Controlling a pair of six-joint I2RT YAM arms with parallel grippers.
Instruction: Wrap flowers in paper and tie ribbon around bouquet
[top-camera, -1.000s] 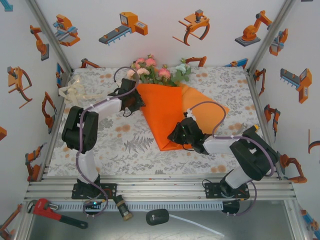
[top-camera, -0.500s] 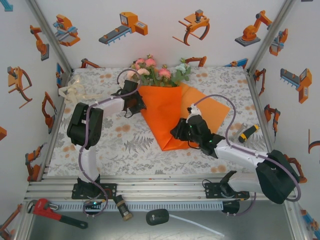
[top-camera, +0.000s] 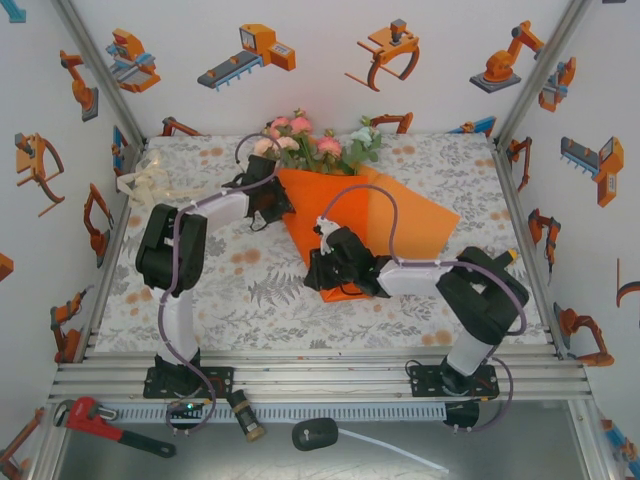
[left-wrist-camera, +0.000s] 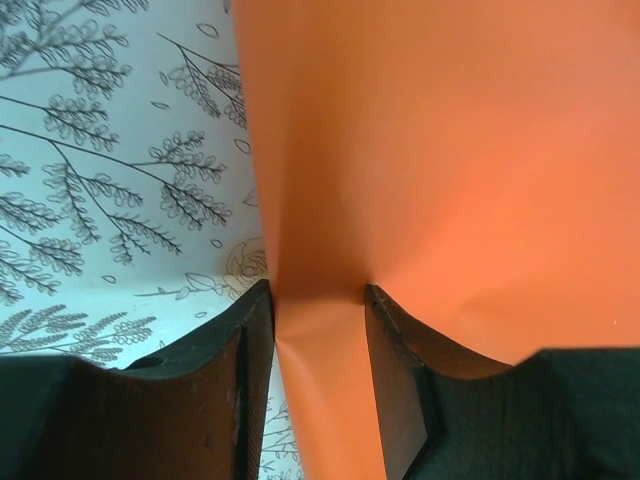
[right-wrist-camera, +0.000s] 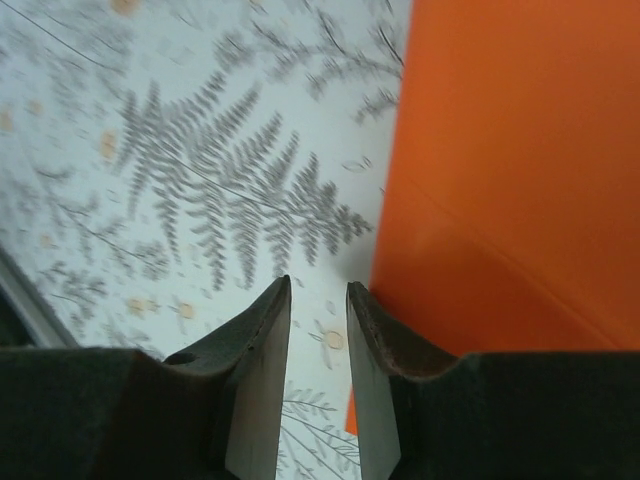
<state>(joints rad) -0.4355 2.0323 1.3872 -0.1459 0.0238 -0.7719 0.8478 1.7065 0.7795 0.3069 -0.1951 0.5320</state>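
Observation:
The bouquet (top-camera: 345, 205) lies on the table, an orange paper (top-camera: 410, 215) cone whose wide end points to the back. Pink and cream flowers (top-camera: 300, 135) with green leaves stick out of that end. My left gripper (top-camera: 272, 203) sits at the cone's upper left edge. In the left wrist view it (left-wrist-camera: 318, 290) is partly open around a fold of the paper (left-wrist-camera: 450, 150). My right gripper (top-camera: 312, 272) is at the cone's lower left edge. Its jaws (right-wrist-camera: 320, 285) stand narrowly open over bare cloth, the right finger beside the paper (right-wrist-camera: 500, 150). The cream ribbon (top-camera: 140, 182) lies bunched at the far left.
A patterned tablecloth (top-camera: 240, 290) covers the table between side walls and metal posts. A yellow and black tool (top-camera: 508, 256) lies at the right edge. In front of the table are a red wrench (top-camera: 100, 420) and a black plug (top-camera: 315, 433) with a white cable.
My right arm has swung left across the cone, from its right side to its lower left edge. The paper's right flap lies about as wide as before. My left gripper has stayed put.

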